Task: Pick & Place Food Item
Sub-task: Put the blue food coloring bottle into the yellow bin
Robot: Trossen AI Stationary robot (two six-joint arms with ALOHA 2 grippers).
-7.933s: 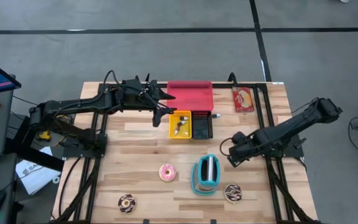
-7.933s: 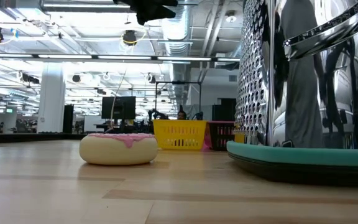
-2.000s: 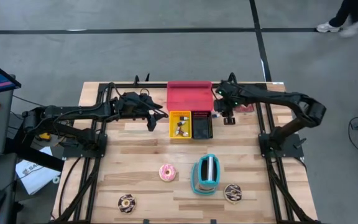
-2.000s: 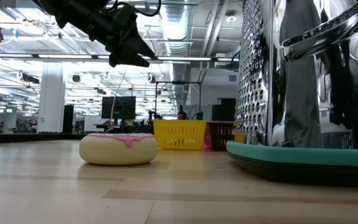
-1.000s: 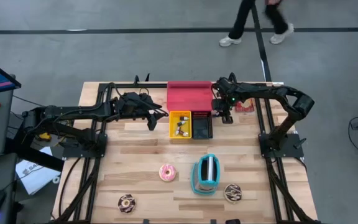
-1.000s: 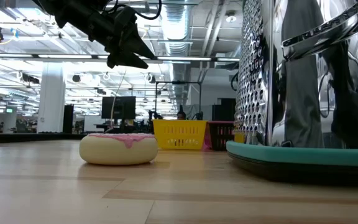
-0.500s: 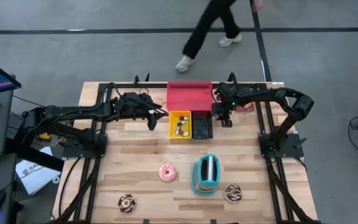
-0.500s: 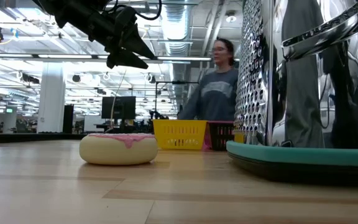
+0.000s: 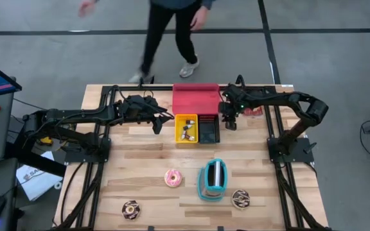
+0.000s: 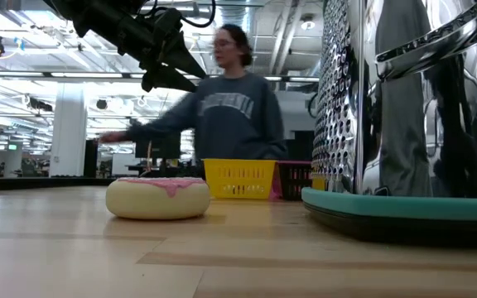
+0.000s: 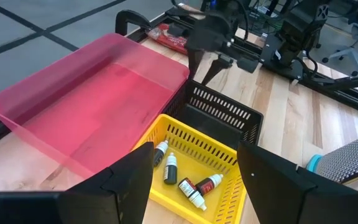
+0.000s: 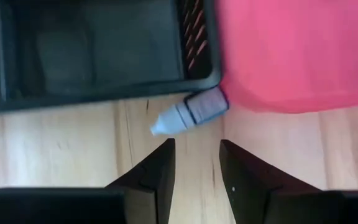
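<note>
Meanwhile the right gripper hung low over the back of the table, just beside the black basket and the pink tray. Its fingers stood partly apart with nothing between them, pointing down at a small dropper bottle that lay on its side on the wood, touching the corner where the black basket met the pink tray. The left gripper waited above the table beside the yellow basket, jaws spread wide and empty; several small bottles lay in that basket. Nearer the front edge, a pink-frosted donut sat just beside the metal grater on its teal tray. A chocolate donut lay by the tray's other side, and another donut rested toward the front left corner. A red packet lay at the back right corner. A person in a grey sweatshirt walked past behind the table.
</note>
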